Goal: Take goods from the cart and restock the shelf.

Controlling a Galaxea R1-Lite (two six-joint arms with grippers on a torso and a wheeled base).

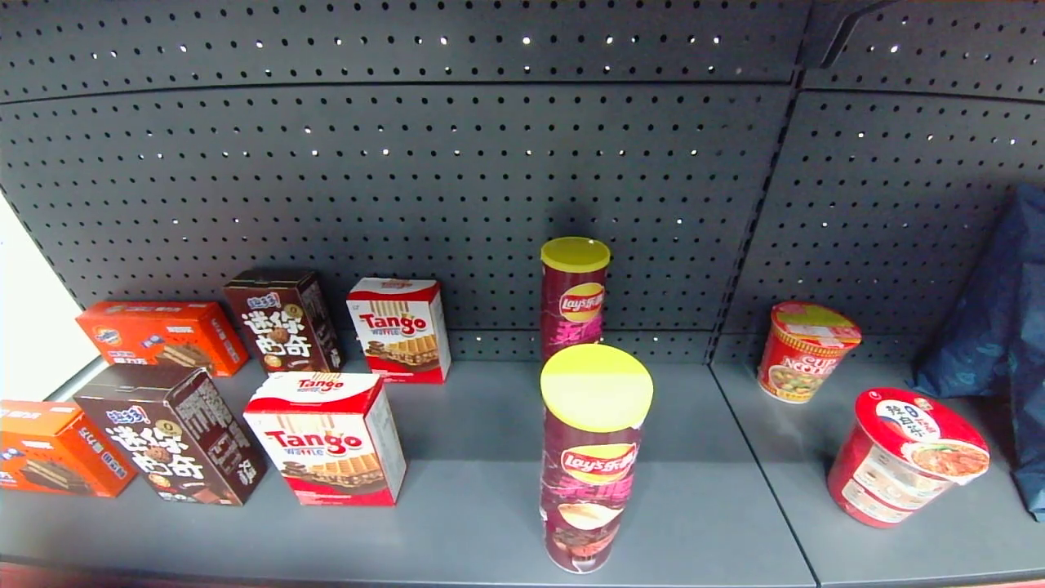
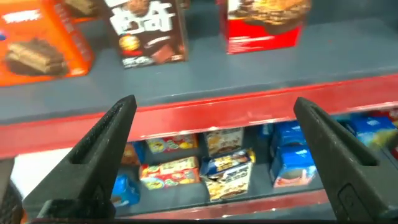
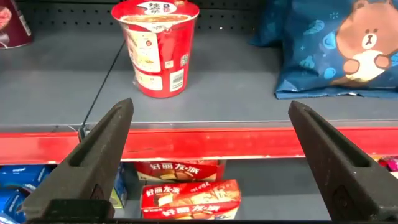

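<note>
Head view has the shelf (image 1: pixel 482 498) part-filled; left tool (image 2: pixel 214 104) and right tool (image 3: pixel 211 104) both gape empty, so grasp fresh stock squarely, then set it beside the front chip can (image 1: pixel 594 465).

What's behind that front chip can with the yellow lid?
A second chip can stands directly behind it, near the perforated back wall. The front can hides its base.

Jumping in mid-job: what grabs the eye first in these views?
A tall maroon crisp tube with a yellow plastic lid stands at the middle of the grey metal shelf, its twin tube behind it. Rectangular cardboard snack boxes sit in two rows to the left, red paper noodle cups to the right.
</note>
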